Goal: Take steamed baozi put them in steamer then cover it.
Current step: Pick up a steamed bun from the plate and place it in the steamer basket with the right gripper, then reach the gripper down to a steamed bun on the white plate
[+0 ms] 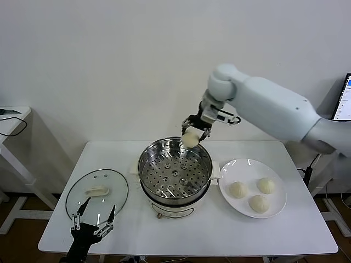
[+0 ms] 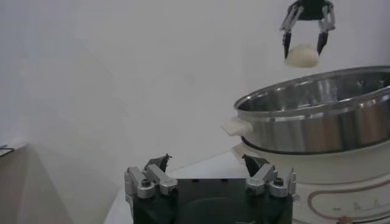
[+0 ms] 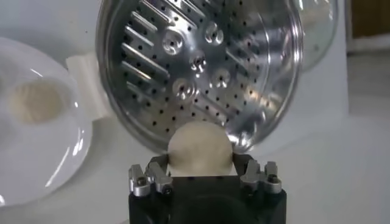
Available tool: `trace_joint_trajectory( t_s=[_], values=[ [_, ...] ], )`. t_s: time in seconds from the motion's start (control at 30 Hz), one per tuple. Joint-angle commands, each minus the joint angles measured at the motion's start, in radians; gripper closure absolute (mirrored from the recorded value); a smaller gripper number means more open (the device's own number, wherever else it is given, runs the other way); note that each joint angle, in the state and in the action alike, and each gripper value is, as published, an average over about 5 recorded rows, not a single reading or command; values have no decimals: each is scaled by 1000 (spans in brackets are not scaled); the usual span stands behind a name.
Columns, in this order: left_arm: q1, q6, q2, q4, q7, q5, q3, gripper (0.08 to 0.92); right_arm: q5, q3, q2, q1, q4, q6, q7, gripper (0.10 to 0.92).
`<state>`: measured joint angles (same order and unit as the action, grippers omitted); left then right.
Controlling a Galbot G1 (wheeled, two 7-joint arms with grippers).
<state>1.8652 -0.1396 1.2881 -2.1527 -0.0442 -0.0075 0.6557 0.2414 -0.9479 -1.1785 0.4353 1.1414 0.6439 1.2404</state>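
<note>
My right gripper [image 1: 193, 135] is shut on a cream-white baozi [image 1: 190, 139] and holds it above the far rim of the steel steamer [image 1: 174, 171]. In the right wrist view the baozi [image 3: 199, 148] sits between the fingers with the perforated tray [image 3: 201, 67] beyond it. Three more baozi [image 1: 238, 189] lie on the white plate [image 1: 277, 189] to the right of the steamer. The glass cover [image 1: 97, 195] with its white handle lies flat on the table to the left. My left gripper [image 1: 93, 219] is open and empty at the table's front left edge, just in front of the cover.
The white table [image 1: 219, 230] carries the steamer in the middle, the cover on the left and the plate on the right. A second small table [image 1: 11, 123] stands at the far left. A monitor edge [image 1: 344, 98] shows at the far right.
</note>
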Motion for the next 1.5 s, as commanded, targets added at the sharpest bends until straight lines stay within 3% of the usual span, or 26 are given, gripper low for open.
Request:
trace_joint_trajectory(
  t_s=[0.03,0.73,0.93,1.1,1.27,1.4,1.5],
  values=[
    [0,-7,-1,5,3,1,3,177,121,-21,-133,-72,-79,78,-7,321],
    [0,-34,-10,4,5,-25,3,177,255,22,-251,-143,-253,138,-26,316],
    [-2,-32,-12,1,5,-26,0,177,221,29,-224,-125,-208,131,-31,239],
    [-4,-27,-14,-2,6,-26,0,177,-24,9,-102,-43,-68,-26,31,204],
    [-7,-27,-19,3,7,-25,-1,177,-369,-58,124,110,41,-362,53,203],
    [-12,-30,-24,8,7,-25,-5,177,-553,-156,304,221,56,-617,41,203],
    [-18,-32,-27,11,7,-25,-12,177,-642,-252,403,256,53,-718,42,203]
  ],
)
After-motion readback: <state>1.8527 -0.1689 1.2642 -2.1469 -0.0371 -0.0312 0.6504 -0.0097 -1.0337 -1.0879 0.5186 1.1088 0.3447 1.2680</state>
